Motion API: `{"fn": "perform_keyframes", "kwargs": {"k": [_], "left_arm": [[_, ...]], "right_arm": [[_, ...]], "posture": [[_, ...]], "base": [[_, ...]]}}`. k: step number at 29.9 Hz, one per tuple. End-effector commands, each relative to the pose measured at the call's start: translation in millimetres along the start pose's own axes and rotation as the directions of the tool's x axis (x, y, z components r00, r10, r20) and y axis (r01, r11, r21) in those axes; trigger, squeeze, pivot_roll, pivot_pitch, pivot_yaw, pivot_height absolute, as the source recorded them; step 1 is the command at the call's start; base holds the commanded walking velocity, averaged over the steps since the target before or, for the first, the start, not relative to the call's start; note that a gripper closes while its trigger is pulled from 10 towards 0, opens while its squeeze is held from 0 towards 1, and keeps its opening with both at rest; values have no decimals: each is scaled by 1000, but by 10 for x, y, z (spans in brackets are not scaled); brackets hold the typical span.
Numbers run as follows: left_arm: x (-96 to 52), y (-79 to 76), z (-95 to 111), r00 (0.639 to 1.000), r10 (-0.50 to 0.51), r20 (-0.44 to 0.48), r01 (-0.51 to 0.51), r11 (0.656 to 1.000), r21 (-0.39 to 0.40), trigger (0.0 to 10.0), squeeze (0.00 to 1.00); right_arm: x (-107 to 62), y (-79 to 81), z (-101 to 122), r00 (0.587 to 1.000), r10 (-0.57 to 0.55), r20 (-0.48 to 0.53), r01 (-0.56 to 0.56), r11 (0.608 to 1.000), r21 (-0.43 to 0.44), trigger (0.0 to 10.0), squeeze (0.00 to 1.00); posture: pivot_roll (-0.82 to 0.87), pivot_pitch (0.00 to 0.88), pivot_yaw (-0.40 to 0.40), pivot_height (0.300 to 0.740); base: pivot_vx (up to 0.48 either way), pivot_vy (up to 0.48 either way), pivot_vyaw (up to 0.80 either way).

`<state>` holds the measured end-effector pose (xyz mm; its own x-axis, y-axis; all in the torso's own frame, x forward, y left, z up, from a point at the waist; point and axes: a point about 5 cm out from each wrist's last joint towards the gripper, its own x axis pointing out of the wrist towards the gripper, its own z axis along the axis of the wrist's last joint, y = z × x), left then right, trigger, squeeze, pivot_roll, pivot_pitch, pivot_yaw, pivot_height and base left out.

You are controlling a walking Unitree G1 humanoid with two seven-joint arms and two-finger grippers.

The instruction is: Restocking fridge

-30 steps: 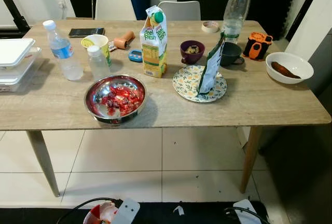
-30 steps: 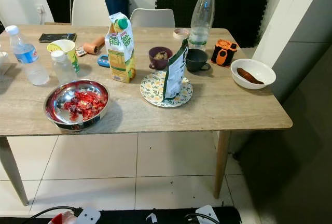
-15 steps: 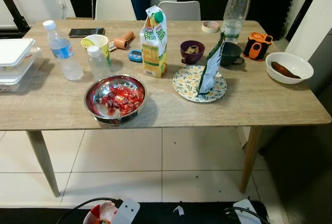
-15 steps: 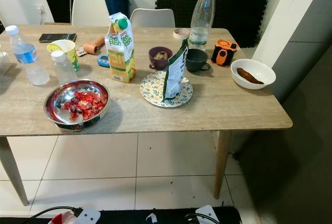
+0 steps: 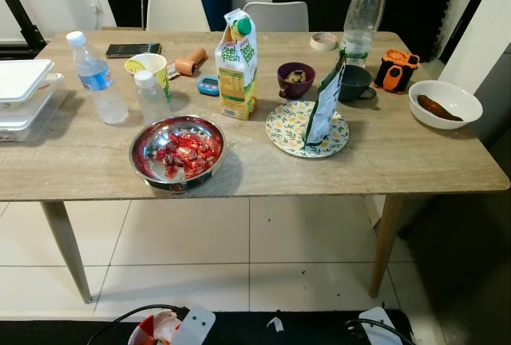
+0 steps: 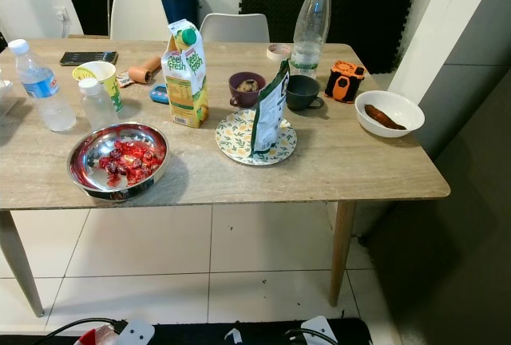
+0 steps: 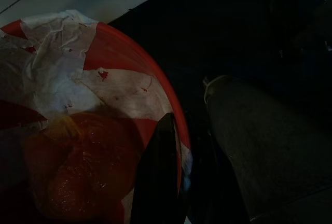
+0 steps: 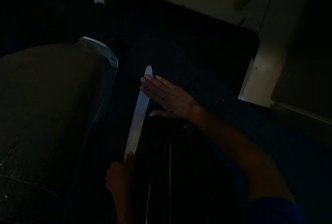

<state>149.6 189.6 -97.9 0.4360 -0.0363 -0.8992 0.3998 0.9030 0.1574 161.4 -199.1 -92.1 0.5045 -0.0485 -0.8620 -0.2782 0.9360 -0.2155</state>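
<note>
Plenty to tip here: juice carton (image 5: pixel 237 64) standing tall mid-table (image 5: pixel 415 171), just behind the steel bowl (image 5: pixel 176 152) of red fruit near the front edge. Could easily topple the carton reaching over that bowl. Can't tell if the left gripper (image 7: pixel 161 156), low over a red dish (image 7: pixel 129 73), grips anything.

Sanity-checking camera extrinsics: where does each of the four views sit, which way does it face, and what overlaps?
Left eye view: head, looking forward and down at the wooden table with the juice carton and steel bowl.
Right eye view: same head, same table, shifted sideways; shares the carton and bowl.
Left wrist view: on the left wrist, dark; one black finger over a red bowl.
Right wrist view: on the right wrist, dark, facing a person's hand.
</note>
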Motion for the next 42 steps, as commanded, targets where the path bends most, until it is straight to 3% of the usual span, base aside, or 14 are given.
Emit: {"fn": "perform_keyframes", "kwargs": {"k": [1,42], "left_arm": [[-20,-149,-215,996,-50,-80,50,999,3,10000,0],[-21,-111,-206,996,-46,-79,47,999,9,10000,0]], "right_arm": [[-21,53,-144,999,15,-50,-15,1000,12,10000,0],[-19,40,-134,999,16,-47,-16,1000,9,10000,0]], "posture": [[-44,110,-12,740],[-43,107,-12,740]], "base": [[0,0,0],[0,0,0]]}}
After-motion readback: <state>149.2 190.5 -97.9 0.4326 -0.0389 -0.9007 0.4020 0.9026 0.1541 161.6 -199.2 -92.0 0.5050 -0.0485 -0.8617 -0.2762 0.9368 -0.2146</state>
